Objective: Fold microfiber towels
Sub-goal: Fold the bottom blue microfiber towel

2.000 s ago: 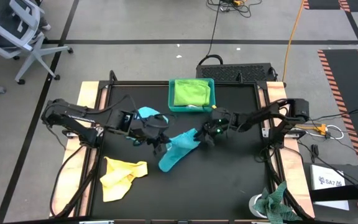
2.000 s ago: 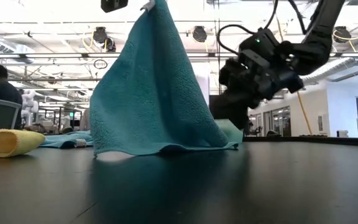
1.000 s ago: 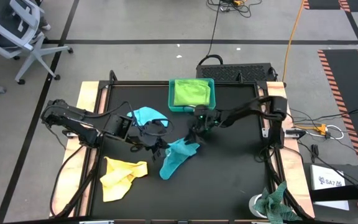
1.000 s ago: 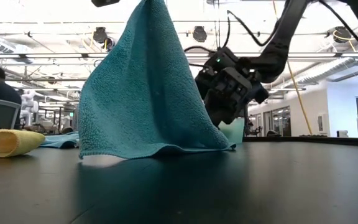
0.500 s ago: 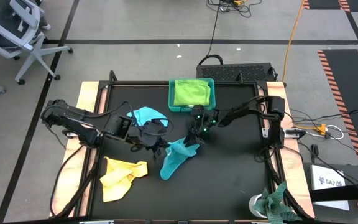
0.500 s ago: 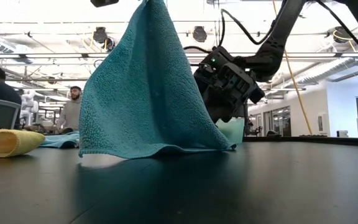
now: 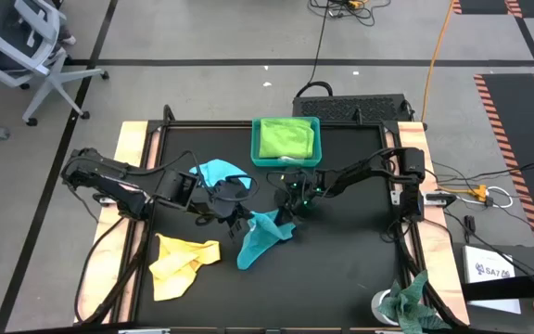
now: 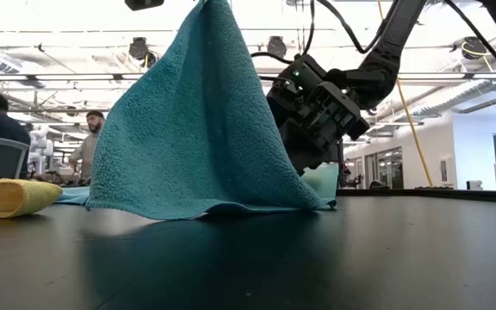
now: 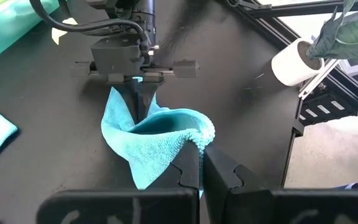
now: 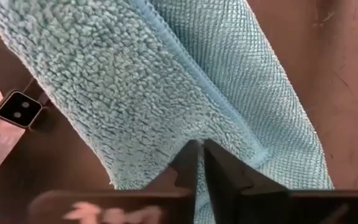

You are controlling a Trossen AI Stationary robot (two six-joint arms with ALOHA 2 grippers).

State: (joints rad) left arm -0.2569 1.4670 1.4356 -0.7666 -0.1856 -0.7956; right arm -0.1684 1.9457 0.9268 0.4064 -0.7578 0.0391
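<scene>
Turquoise towel (image 7: 260,236) mid-worktop (image 7: 341,269), pulled up into a tent shape, lower edge resting on the black surface. Left hand (image 9: 201,163) pinched shut on one raised part of the towel, fingers together with cloth between them. Right hand (image 10: 200,155) closed down on the towel's hem at the opposite side, fingers narrow, cloth bunched at the tips; in the high view it sits just beside the towel's upper right end. Light blue towel (image 7: 219,172) lies crumpled near the left arm. Yellow towel (image 7: 182,263) crumpled at the front left. Lime green towel (image 7: 286,137) inside the teal tray (image 7: 256,148) at the back edge.
</scene>
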